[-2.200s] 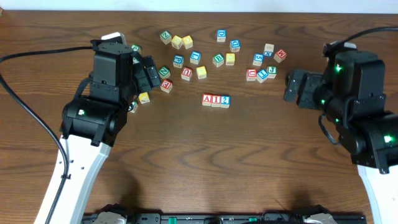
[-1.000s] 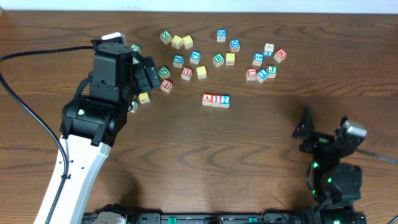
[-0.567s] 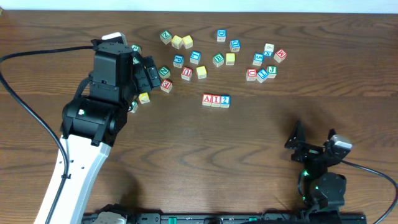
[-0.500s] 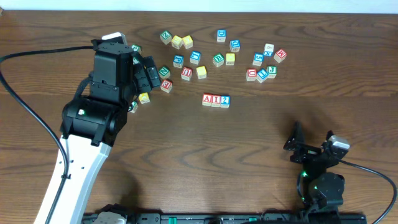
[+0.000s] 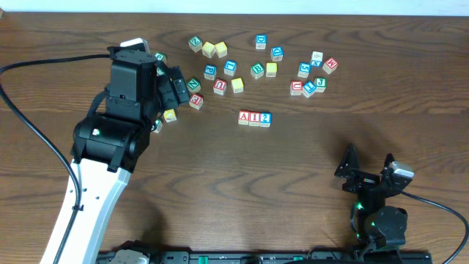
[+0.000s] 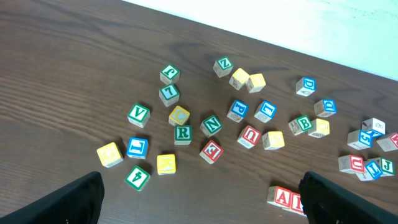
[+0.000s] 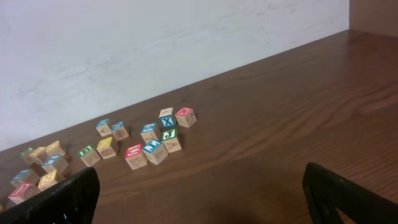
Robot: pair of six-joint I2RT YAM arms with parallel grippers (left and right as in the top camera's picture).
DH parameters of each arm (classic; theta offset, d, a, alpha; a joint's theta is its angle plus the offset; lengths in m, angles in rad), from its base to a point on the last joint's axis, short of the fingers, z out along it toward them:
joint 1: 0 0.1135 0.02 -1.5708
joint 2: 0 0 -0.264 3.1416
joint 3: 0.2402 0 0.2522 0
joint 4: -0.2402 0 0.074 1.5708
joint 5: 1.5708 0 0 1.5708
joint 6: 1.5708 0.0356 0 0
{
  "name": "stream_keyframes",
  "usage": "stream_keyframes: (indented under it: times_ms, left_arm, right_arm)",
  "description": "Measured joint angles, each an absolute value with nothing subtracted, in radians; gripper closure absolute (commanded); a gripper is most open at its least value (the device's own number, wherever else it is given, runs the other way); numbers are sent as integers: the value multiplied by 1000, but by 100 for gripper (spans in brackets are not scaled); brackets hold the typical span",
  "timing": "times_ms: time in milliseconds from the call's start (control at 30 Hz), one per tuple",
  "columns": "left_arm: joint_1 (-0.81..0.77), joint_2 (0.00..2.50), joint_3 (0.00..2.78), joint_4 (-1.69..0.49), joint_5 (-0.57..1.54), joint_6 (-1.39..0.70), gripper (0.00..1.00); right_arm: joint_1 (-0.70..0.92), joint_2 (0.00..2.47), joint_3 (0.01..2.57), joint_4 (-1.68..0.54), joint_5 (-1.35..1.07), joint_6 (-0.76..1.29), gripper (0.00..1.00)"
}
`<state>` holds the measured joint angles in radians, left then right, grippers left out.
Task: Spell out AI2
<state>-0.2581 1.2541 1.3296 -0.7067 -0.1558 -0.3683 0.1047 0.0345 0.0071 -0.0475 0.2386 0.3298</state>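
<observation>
The left arm (image 5: 110, 139) reaches from the near left edge across the wooden table (image 5: 242, 191), its wrist angled toward the far side. The left gripper (image 6: 200, 180) hangs released above the left end of a scatter of loose letter blocks (image 5: 256, 66). Its two dark fingers are spread wide at the edges of the wrist view, holding nothing.

The right arm (image 5: 377, 220) is folded low at the near right edge, well apart from every block. The right gripper (image 7: 200, 177) is also released and empty, with its fingers far apart and pointing toward the far white wall (image 7: 155, 50).

Near the table's middle, three blocks stand touching in one straight row: a red A block (image 5: 244, 117), an I block (image 5: 254, 117) and a blue 2 block (image 5: 265, 118). They read AI2 from the near side and sit apart from both grippers. The scatter lies beyond the row, and the left arm hides some of its blocks. A black cable (image 5: 22, 125) loops across the left of the table.
</observation>
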Motion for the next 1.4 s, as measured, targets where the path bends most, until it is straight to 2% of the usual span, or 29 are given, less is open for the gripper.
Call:
stream_keyframes:
  times_ms: [900, 1133, 1400]
  left_arm:
    - [-258, 1210, 1312, -720, -195, -333, 1]
    - [-147, 941, 1071, -548, -268, -308, 1]
    - [-56, 582, 630, -179, -132, -112, 1]
  right_arm:
    - [105, 34, 7, -47, 238, 330, 1]
    - [105, 34, 7, -47, 236, 330, 1]
    - [105, 34, 7, -47, 235, 332, 1]
